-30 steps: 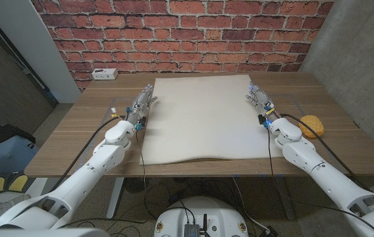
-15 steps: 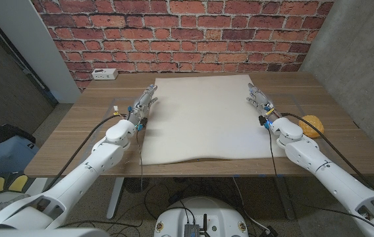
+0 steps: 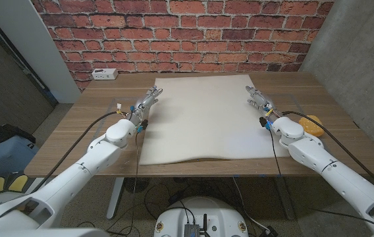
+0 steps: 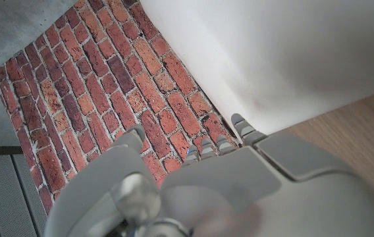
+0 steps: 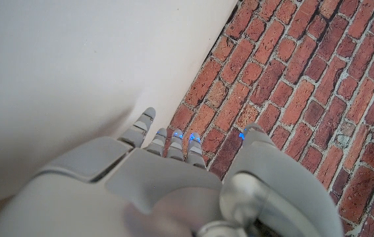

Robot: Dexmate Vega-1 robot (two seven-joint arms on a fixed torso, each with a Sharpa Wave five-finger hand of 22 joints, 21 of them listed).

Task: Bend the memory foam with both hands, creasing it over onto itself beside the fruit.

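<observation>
Both hands (image 3: 143, 104) (image 3: 261, 99) outstretched (fingers forward)

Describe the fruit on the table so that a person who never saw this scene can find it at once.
Start from the large cream foam sheet that covers the middle of the wooden table. Go past its right edge, beyond the right hand: the fruit lies there, partly hidden by the forearm. It is the only small, round, yellow-orange thing.

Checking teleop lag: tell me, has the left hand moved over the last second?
Yes. The left hand has crept to the right, in over the memory foam sheet's left edge.
</observation>
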